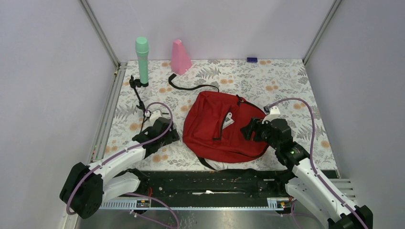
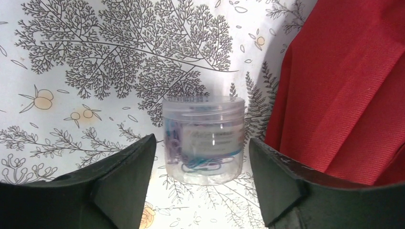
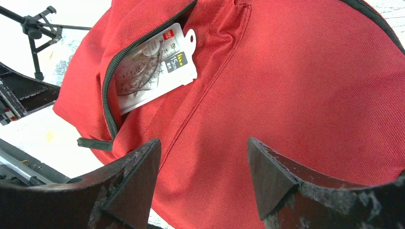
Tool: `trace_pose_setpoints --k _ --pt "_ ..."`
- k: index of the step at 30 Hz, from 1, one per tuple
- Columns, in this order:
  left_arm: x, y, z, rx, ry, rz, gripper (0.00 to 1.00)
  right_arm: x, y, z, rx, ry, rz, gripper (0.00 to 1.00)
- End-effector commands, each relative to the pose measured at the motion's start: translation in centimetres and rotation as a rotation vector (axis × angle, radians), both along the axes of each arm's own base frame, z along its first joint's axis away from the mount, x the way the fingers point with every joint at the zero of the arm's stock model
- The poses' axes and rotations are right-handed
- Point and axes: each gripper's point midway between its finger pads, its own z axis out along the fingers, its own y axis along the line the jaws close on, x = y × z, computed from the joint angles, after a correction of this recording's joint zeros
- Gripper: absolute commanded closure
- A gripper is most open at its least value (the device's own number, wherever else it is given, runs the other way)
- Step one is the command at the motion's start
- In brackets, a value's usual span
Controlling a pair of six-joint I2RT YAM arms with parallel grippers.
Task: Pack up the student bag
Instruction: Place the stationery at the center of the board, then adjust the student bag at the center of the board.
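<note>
Left gripper (image 2: 201,143) sits low on the table (image 1: 286,90), just left of the student bag (image 1: 215,129). Its jaws are parted, 1 on each side of a clear jar (image 2: 203,119). A thin gap shows on both sides, so nothing is gripped and the jar lies on its side. There are paper clips inside, and the lid is on. The jar is likely lined up between the jaws for a pick, or it was just set down; can't tell which.

Right gripper (image 3: 203,142) hovers over the bag's right half with its jaws spread wide and empty, only red fabric below. It is probably placed there to hold or tug the bag while the other arm loads.

The bag lies flat at mid-table between the 2 arms. It is red soft fabric, slumped and wrinkled, with black zipper lines. The front pocket (image 3: 107,95) is unzipped, and a white packet (image 3: 153,67) is part in with 1 end sticking out. It looks like 1 item is packed and the jar is still out.

1 black strap (image 1: 191,87) trails off the bag's far side. Further back on the left is a small black tripod (image 1: 137,88). A green bottle (image 1: 142,59) and a pink cone (image 1: 180,57) stand upright by the back wall, well apart from the bag. A small blue thing (image 1: 251,59) at the far edge is too small to tell.
</note>
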Motion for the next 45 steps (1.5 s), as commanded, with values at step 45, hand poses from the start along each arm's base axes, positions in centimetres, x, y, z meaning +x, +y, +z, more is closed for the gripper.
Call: trace_pose_setpoints --k 45 --pt "7.2 -24.1 9.2 0.814 -0.384 -0.742 0.01 1.9 -5.5 0.8 0.020 -0.093 -0.351 0.14"
